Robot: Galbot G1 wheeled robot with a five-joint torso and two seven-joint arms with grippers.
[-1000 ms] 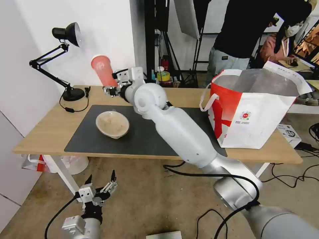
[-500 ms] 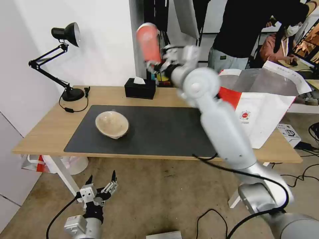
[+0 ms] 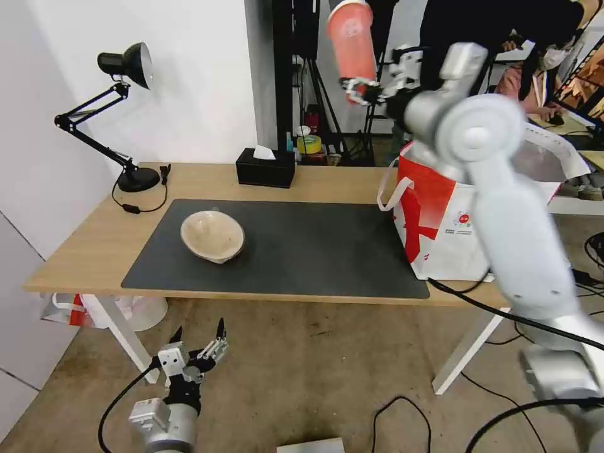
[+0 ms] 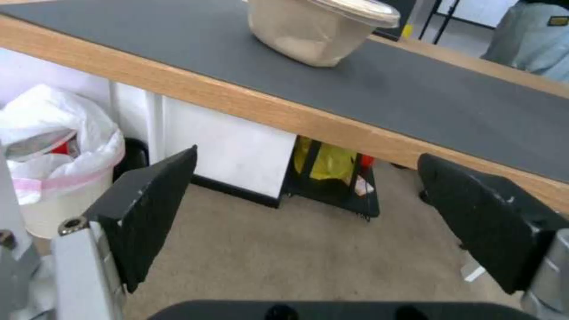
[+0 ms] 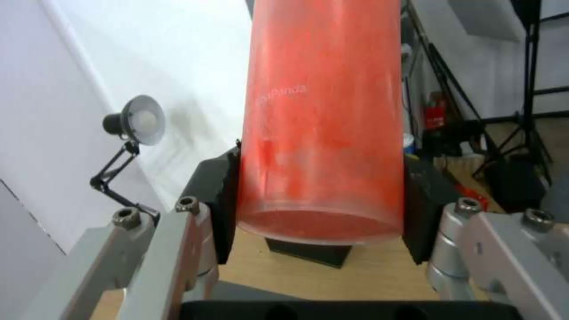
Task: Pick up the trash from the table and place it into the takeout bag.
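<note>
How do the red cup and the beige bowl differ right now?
The red cup is tall and narrow; the beige bowl is wide and low. The cup is held in the air by the right gripper, left of the takeout bag; the bowl rests on the grey mat. The left gripper hangs open below the table edge.

right gripper point(image 3: 360, 88) | swung from above the mat's left part toward takeout bag point(image 3: 462, 217) | red cup point(image 3: 351, 38) carried higher
</note>
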